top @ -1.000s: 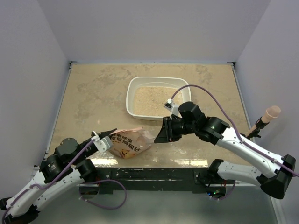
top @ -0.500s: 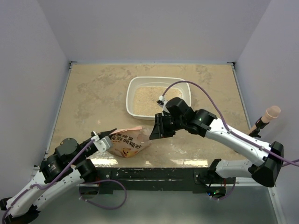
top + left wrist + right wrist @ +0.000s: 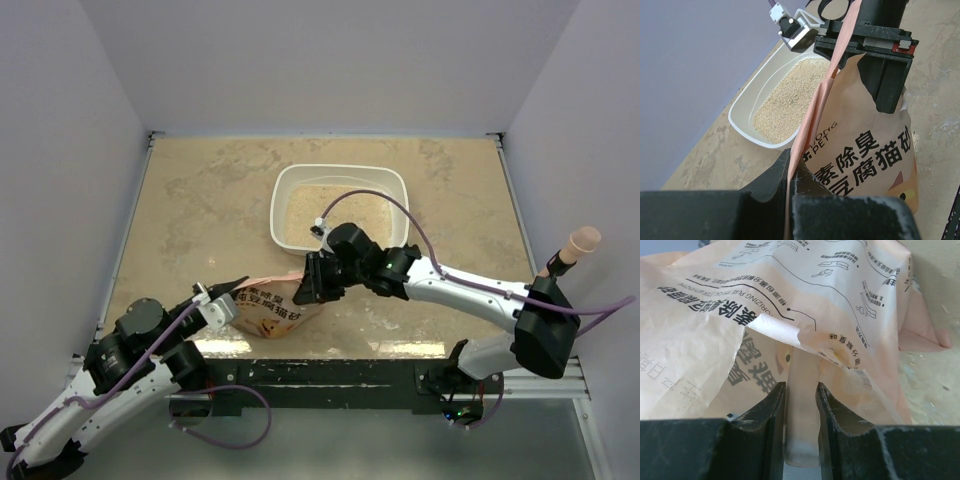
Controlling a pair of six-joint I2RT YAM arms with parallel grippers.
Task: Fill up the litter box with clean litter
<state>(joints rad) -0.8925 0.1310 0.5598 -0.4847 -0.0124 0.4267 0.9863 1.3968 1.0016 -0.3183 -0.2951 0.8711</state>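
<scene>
1. The white, shallow plastic litter box (image 3: 279,215), with pale beige clean litter (image 3: 785,100) inside, sits just beyond the orange-pink printed soft bag (image 3: 270,308).
2. The bag lies lengthwise between both grippers.
3. The right gripper (image 3: 305,290), nearer the box, holds a pale scoop in the bag's opening.
4. The left gripper (image 3: 240,286) pinches the bag's edge.

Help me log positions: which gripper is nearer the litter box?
Right. The right gripper holds a scoop in the bag's opening just short of the litter box; the left gripper holds the bag's edge, farther back.
</scene>
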